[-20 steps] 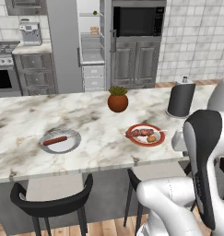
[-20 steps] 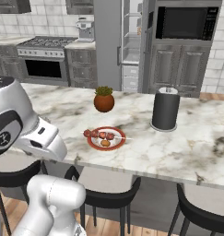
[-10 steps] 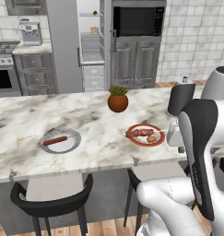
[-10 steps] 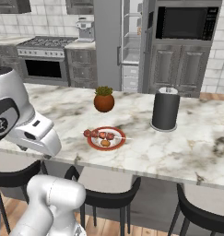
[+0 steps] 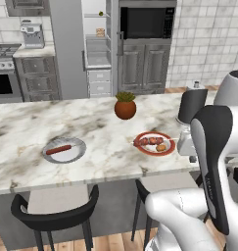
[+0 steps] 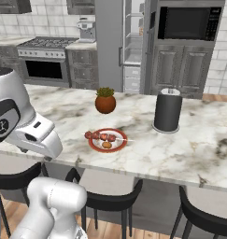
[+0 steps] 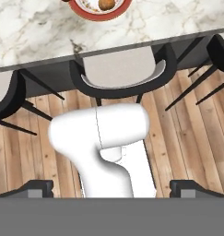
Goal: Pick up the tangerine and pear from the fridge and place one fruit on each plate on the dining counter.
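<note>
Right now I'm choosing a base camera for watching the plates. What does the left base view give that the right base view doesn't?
Left base view alone: the pale grey plate holding a red stick, towards the left of the dining counter.
Right base view alone: the bare marble beyond the dark canister.
Both: the red-rimmed plate, the potted plant and the open fridge.

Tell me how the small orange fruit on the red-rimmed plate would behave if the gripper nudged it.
The tangerine looks round and smooth, so it would probably roll. The plate seems shallow, so its rim may not stop it. Being so small, it is likely light.
</note>
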### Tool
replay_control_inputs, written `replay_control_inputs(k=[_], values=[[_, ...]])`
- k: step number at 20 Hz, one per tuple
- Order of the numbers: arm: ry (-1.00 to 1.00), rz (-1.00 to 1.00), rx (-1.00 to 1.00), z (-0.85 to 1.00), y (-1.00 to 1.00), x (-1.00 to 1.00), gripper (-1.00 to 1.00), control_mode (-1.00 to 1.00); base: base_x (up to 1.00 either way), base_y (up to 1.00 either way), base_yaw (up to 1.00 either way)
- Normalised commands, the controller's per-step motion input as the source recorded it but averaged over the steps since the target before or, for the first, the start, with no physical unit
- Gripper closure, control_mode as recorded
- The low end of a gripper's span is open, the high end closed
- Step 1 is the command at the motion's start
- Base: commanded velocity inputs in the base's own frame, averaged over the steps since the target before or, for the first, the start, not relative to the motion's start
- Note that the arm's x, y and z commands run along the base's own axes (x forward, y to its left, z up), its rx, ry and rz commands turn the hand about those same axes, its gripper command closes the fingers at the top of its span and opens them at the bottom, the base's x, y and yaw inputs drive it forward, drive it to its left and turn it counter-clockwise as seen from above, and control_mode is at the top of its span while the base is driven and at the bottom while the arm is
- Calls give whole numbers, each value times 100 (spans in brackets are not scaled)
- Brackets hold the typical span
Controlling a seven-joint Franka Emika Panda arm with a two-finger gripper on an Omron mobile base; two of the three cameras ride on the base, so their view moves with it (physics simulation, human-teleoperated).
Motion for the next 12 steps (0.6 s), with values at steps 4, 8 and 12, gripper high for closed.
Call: replay_control_inputs(k=[4,8,12], values=[[0,0,0,0,0,0,-100,100,-8,5,0],[0,0,0,0,0,0,-100,100,-50,53,0],[0,0,0,0,0,0,-100,100,-62,87,-7]])
